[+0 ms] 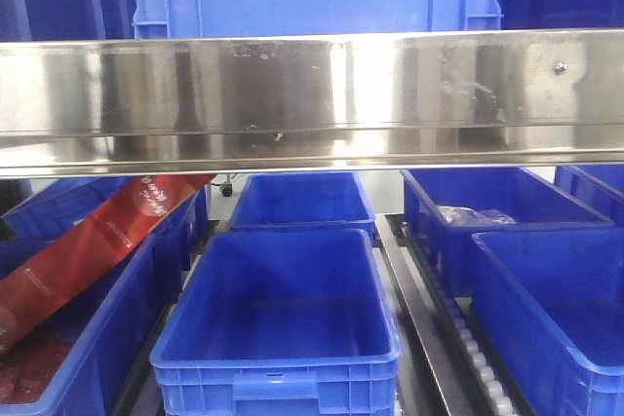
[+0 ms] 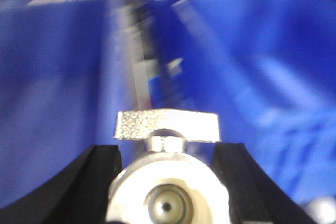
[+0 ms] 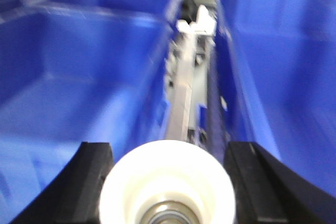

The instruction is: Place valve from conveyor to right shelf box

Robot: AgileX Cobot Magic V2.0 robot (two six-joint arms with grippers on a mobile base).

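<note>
The left pincer [image 2: 168,149] grips a white-bodied valve [image 2: 168,187] between its two black fingers [image 2: 97,182], seen from the left wrist camera. The valve's open bore faces the lens, so its long axis runs straight away from the camera, along the pincer. Its speckled metal wing handle [image 2: 166,126] stands on top, lying crosswise from left to right. Behind it, blurred blue box walls flank a pale rail [image 2: 134,61].

The right pincer [image 3: 168,148] clamps a second valve [image 3: 167,174], its round white end turned to the wrist camera and its axis likewise pointing ahead. Beyond it a metal rail [image 3: 181,98] runs between blue boxes [image 3: 79,77].

From the front, a scuffed steel shelf beam [image 1: 312,94] crosses above rows of blue shelf boxes [image 1: 278,377]. A red packet [image 1: 97,241] leans in the left box [image 1: 93,358]. A roller track [image 1: 478,358] separates the centre box from the right-hand box [image 1: 526,338].
</note>
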